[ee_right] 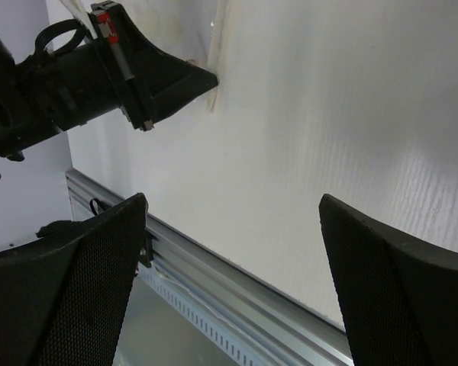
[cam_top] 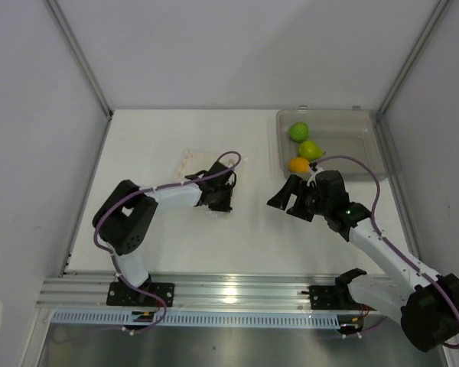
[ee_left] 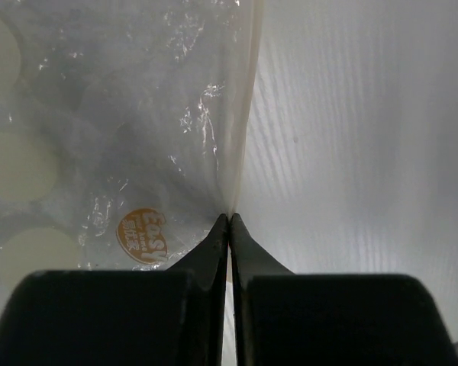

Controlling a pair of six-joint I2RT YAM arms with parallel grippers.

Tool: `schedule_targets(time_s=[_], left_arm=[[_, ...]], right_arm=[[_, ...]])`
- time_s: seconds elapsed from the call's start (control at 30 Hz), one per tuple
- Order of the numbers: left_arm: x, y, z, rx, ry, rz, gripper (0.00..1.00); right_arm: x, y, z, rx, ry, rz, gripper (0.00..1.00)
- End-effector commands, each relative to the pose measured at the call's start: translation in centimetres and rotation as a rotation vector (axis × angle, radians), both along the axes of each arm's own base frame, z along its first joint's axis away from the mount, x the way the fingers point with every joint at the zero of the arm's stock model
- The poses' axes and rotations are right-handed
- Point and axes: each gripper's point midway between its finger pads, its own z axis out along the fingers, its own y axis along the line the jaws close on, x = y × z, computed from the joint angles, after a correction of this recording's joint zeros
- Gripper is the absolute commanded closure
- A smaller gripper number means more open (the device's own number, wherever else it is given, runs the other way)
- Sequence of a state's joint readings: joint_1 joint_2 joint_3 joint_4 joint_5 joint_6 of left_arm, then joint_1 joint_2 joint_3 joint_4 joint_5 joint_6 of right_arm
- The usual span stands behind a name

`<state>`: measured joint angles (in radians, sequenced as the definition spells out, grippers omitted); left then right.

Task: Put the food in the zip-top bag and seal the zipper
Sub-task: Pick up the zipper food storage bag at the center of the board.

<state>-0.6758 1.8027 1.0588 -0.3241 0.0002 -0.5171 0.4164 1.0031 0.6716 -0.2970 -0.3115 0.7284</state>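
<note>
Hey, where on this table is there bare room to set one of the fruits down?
Bare table runs along the near rail, and there's a gap at the back between the bag and the tray. It's crowded at the tray's left side, where three fruits sit together, and around the left gripper pinching the bag's edge.

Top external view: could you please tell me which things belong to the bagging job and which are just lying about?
Job: zip-top bag, pinched by shut left claw; two lime-green fruits; orange fruit; open right claw.
Lying about: clear tray holding the fruit; metal rail.
</note>
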Motion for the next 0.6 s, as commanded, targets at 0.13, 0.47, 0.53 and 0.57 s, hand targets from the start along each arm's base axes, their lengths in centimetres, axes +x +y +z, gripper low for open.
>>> schedule_targets(time_s=[0.13, 0.47, 0.53, 0.57], left_arm=[[-8.5, -1.3, 1.9, -0.181, 0.158, -0.115, 0.99], [-11.1, -3.5, 9.9, -0.359, 0.070, -0.229, 0.99], [-11.6, -3.5, 10.5, -0.362, 0.073, -0.242, 1.00], [-11.5, -3.7, 11.3, -0.372, 0.062, -0.247, 0.99]], right_arm=[[2.2, 1.5, 0.5, 0.026, -0.024, -0.012, 0.09], [4.0, 3.6, -0.2, 0.070, 0.015, 0.018, 0.64], [3.9, 4.0, -0.5, 0.072, 0.019, 0.025, 0.64], [3.9, 4.3, -0.4, 0.076, 0.006, 0.031, 0.64]])
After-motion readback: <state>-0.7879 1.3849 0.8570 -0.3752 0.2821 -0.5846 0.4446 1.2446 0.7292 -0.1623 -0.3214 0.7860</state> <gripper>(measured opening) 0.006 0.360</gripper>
